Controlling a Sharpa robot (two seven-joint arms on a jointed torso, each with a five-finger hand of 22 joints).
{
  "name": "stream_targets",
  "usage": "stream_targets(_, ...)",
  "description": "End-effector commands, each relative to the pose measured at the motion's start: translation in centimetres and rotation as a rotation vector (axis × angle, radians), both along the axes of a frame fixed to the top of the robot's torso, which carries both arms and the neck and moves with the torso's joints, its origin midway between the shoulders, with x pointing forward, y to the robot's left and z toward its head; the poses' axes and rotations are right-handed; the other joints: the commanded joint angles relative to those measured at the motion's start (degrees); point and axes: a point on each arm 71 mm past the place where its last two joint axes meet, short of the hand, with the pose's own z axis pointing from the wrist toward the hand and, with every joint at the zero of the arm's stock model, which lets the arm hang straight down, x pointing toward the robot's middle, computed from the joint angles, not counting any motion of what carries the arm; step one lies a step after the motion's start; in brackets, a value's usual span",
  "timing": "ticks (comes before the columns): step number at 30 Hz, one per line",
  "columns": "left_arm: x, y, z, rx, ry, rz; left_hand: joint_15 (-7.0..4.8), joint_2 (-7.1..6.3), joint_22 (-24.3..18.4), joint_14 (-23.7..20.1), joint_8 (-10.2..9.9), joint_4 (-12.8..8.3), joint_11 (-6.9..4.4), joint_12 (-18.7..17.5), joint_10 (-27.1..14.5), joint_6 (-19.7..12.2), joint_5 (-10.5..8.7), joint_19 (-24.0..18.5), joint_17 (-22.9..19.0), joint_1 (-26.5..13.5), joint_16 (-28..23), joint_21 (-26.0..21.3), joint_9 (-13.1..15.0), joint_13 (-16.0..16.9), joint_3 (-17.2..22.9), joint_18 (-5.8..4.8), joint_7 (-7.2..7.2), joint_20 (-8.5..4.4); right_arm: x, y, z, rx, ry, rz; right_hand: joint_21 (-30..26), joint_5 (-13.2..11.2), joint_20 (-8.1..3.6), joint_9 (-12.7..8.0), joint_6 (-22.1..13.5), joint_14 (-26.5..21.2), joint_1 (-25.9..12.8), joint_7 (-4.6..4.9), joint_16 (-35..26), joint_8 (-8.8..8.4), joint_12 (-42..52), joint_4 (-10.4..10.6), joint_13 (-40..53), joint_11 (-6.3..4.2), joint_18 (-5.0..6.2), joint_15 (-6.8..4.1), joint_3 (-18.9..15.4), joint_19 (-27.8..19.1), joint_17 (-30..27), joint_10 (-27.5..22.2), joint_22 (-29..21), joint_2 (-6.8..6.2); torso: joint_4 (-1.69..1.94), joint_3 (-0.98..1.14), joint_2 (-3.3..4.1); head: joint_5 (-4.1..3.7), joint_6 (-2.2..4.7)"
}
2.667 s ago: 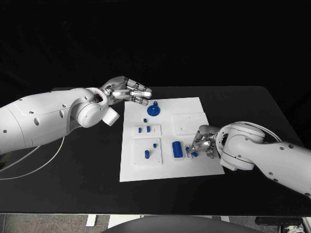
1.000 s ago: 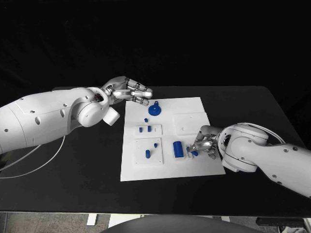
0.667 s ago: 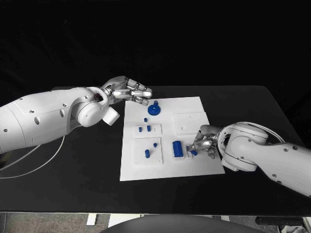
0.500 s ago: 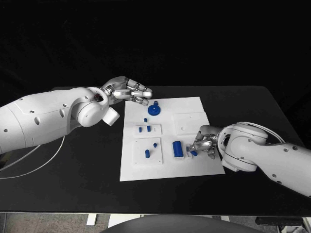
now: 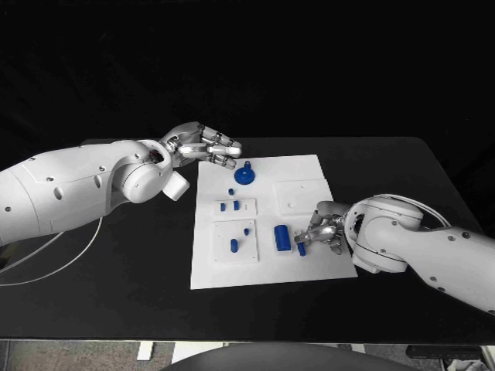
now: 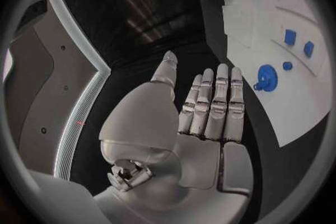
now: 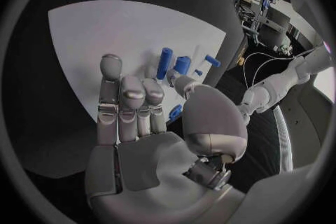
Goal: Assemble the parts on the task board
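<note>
The white task board lies mid-table. On it are a blue round knob, a blue cylinder and several small blue parts such as a pair in the left-hand fixtures. My right hand hovers at the board's near right and pinches a small blue part in its fingertips, right beside the cylinder. In the right wrist view that part sits by the thumb of the right hand. My left hand hangs over the board's far left corner and holds nothing; its fingers lie straight, side by side.
Black table surrounds the board on all sides. A raised white fixture stands on the board's right half, just beyond my right hand. A white cable trails under my left arm.
My right hand has shifted a little to the left, carrying the small blue part closer to the cylinder. The left hand has stayed where it was.
</note>
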Motion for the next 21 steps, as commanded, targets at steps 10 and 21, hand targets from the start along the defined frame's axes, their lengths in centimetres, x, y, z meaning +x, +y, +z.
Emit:
stream_targets(10, -0.08, -0.27, 0.09, -0.006, -0.003, -0.015, -0.03, 0.18, 0.0, -0.4, -0.2, 0.2, 0.03, -0.1, -0.4, -0.3, -0.18, -0.5, 0.0, 0.0, -0.1, -0.1, 0.0, 0.1, -0.1, -0.63, 0.09, 0.06, -0.35, 0.47, -0.19, -0.014, 0.033, 0.043, -0.4, -0.5, -0.40, -0.4, 0.4, 0.1, 0.3, 0.08, -0.3, 0.32, -0.6, 2.7, 0.0, 0.08, -0.97, -0.43, -1.4, 0.3, 0.3, -0.2, 2.8, -1.50, -0.07, 0.07, 0.06, 0.04, 0.17)
stream_targets(21, -0.05, -0.27, 0.09, -0.006, -0.003, -0.015, -0.03, 0.18, 0.0, -0.4, -0.2, 0.2, 0.03, -0.1, -0.4, -0.3, -0.18, -0.5, 0.0, 0.0, -0.1, -0.1, 0.0, 0.1, -0.1, -0.63, 0.09, 0.06, -0.18, 0.39, 0.09, 0.014, -0.008, 0.030, 0.0, -0.6, -0.53, -0.7, 0.6, 0.2, -0.6, -0.03, -0.3, 0.33, -0.5, 5.8, 0.3, 0.03, -1.09, -0.45, -6.3, 0.5, 0.7, 0.0, 2.9, -2.48, -0.02, 0.11, 0.04, -0.10, 0.22)
